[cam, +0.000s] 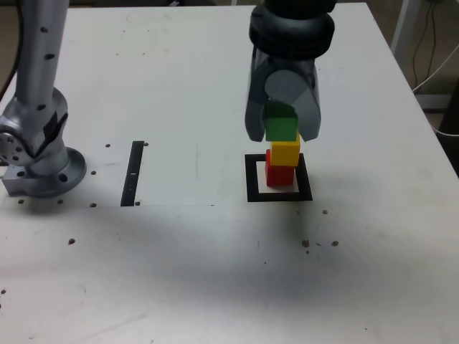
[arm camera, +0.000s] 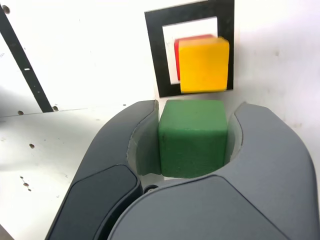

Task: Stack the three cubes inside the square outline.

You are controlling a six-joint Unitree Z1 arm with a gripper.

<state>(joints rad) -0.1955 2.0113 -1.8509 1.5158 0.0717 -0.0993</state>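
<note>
Your gripper (arm camera: 192,145) pinches the green cube (arm camera: 192,137), hanging just above the yellow cube (cam: 285,152), which sits on the red cube (cam: 280,174) inside the square outline (cam: 252,179). From the jaws, the stack lies toward six o'clock in the exterior view; lower squarely.

Green cube (arm camera: 192,142) sits clamped between the grey jaws of the gripper (arm camera: 192,145), one jaw pressed against each side. Just beyond it, the yellow cube (arm camera: 204,65) sits on the red cube (arm camera: 187,42), inside the black square outline (arm camera: 155,55). A black strip (arm camera: 22,62) runs diagonally across the white table (arm camera: 90,55).
</note>
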